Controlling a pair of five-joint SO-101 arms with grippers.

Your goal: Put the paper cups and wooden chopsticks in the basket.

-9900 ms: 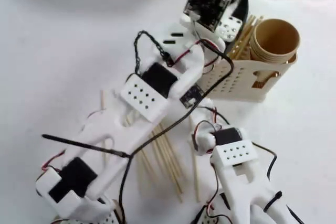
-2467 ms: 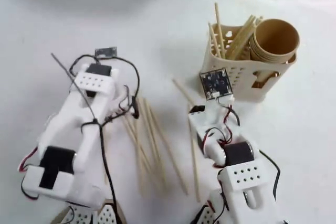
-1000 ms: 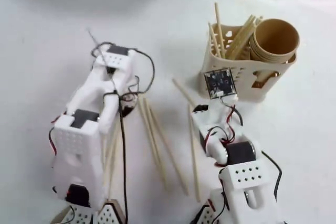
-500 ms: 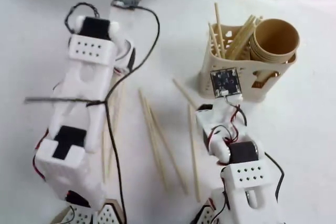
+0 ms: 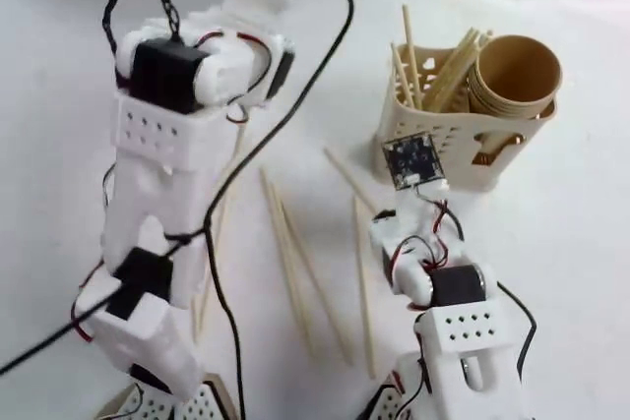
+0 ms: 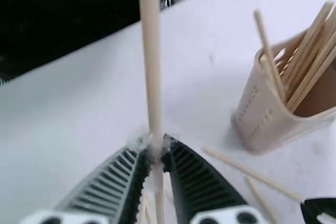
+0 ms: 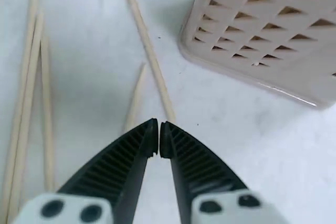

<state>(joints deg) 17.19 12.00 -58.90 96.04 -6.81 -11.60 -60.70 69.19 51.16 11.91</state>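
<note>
where the white table [image 5: 49,76] ends at its far edge, a dark room [image 6: 52,14] lies behind. the left gripper [image 6: 156,149] is clamped on one wooden chopstick [image 6: 149,51], held upright. the right gripper [image 7: 158,131], fingers pressed together on nothing, sits above loose chopsticks [image 7: 149,56] lying near the basket [image 7: 262,35]. paper cups [image 5: 516,74] stand stacked inside the basket.

White arms [image 5: 157,174], black servos [image 5: 167,71] and cables [image 5: 275,125], ribbed black pincers [image 7: 158,132]
</note>
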